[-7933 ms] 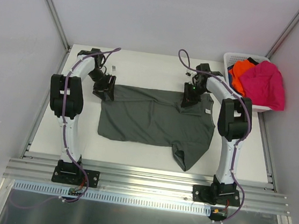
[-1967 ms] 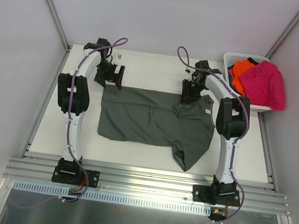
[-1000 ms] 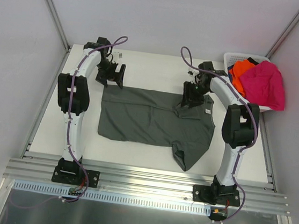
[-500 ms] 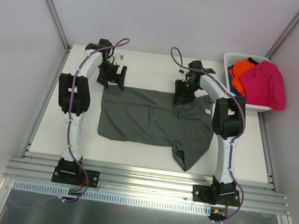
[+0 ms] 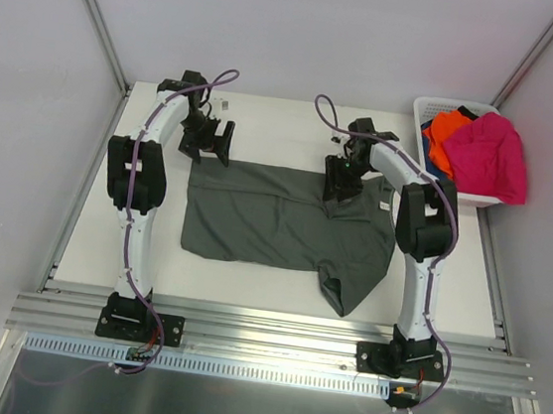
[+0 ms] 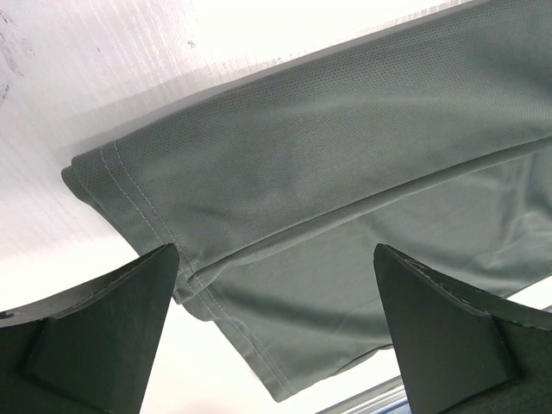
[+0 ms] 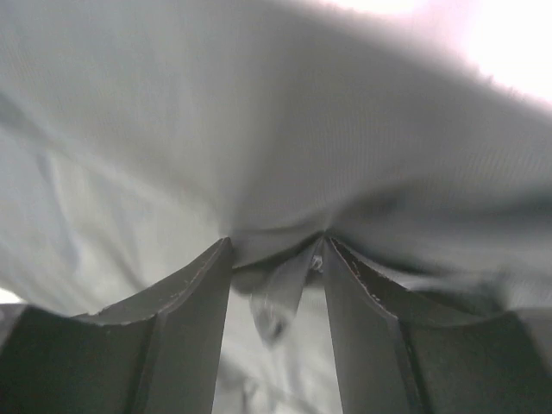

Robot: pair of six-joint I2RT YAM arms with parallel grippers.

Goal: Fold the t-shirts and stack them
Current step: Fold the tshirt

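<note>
Part-open claw: the right claw [image 5: 337,188] [image 7: 274,246] is part open over the dark grey-green t-shirt [image 5: 275,222] [image 7: 259,112]; in the right wrist view the cloth lies loose below the gap between its two fingers [image 7: 172,319].
Cloth by the right claw: the claw is over the shirt's far edge; most of the shirt spreads flat to the claw's left and back towards the arm bases, and a bunched, folded-over flap lies nearer the bases, below the claw.
Released claw: the left claw [image 5: 214,145] [image 6: 274,250] stands wide apart and holds nothing.
Cloth by the left claw: a hemmed corner of the same shirt [image 6: 328,172] lies just ahead of its fingers [image 6: 103,336], in line with the gap between them; I cannot tell whether they touch it. Bare white table [image 5: 266,121] [image 6: 86,69] shows beyond that corner.
Other shirts: a magenta-pink t-shirt [image 5: 492,157] and an orange t-shirt [image 5: 448,127] are heaped in the white lattice basket [image 5: 428,106], off to the right claw's right and well apart from it; the pink one hangs over the basket's edge.
Arms: both reach out to the shirt's far edge, the left claw at its far left corner.
</note>
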